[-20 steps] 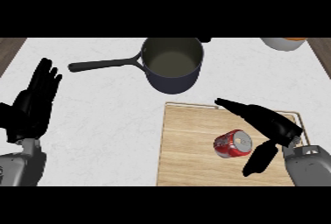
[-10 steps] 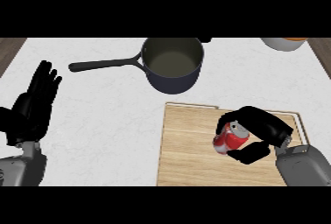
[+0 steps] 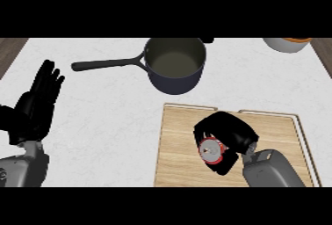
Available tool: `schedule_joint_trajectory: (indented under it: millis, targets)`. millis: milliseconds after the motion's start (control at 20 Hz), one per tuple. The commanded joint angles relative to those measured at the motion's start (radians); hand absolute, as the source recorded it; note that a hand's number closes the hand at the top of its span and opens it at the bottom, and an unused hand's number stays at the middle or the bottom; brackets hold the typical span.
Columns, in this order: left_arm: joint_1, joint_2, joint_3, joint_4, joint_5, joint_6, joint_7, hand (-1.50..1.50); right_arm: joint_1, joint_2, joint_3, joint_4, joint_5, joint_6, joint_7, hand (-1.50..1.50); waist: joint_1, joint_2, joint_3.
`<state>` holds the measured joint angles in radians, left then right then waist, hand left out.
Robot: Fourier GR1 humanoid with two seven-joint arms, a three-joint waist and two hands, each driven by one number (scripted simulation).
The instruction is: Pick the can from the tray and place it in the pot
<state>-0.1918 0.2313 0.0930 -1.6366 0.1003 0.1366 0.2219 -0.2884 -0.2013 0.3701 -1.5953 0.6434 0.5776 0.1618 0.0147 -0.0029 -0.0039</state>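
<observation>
The left hand (image 3: 35, 105) rests open at the left edge, fingers up; the pot (image 3: 174, 83) stands further back, its handle (image 3: 107, 65) jutting left; the right hand (image 3: 227, 129) curls round the can (image 3: 211, 150) over the wooden tray (image 3: 182, 145); best lift it above the tray's rim before swinging towards the pot; bare counter (image 3: 117, 114) lies between.

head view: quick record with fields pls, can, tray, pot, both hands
can: red, silver top facing the camera, over the tray; whether it is lifted clear cannot be told
right hand: curled round the can
left hand: open, fingers up, resting at the view's left
tray: wooden, at the view's lower right
pot: dark, nothing seen inside, beyond the tray, handle pointing left
can in pot: not yet
other: bowl cut by the top right edge
</observation>
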Motion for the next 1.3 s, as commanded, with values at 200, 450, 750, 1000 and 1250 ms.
schedule_joint_trajectory:
  millis: [200, 450, 750, 1000, 1250]
  targets:
    - [-0.049, -0.012, -0.044, 0.004, 0.005, -0.031, 0.011, 0.0, -0.143, 0.197, 0.286, 0.082, 0.108, -0.176, 0.349, 1.5, 0.121, 0.009, -0.003]
    - [-0.094, -0.04, -0.075, 0.019, 0.001, -0.025, 0.025, 0.0, -0.239, 0.2, 0.389, 0.1, 0.073, -0.339, 0.534, 1.5, 0.126, 0.011, 0.0]
    - [-0.092, -0.038, -0.074, 0.046, -0.014, -0.016, 0.033, 0.0, -0.377, 0.201, 0.412, 0.015, 0.151, -0.647, 0.743, 1.5, 0.107, -0.009, 0.001]
    - [-0.098, -0.034, -0.065, 0.066, -0.022, -0.009, 0.022, 0.0, -0.551, 0.201, 0.415, 0.037, 0.28, -0.818, 0.936, 1.5, 0.103, -0.012, -0.002]
    - [-0.111, -0.042, -0.069, 0.073, -0.023, -0.01, 0.009, 0.0, -0.726, 0.201, 0.396, 0.114, 0.338, -0.888, 1.105, 1.5, 0.097, -0.005, -0.003]
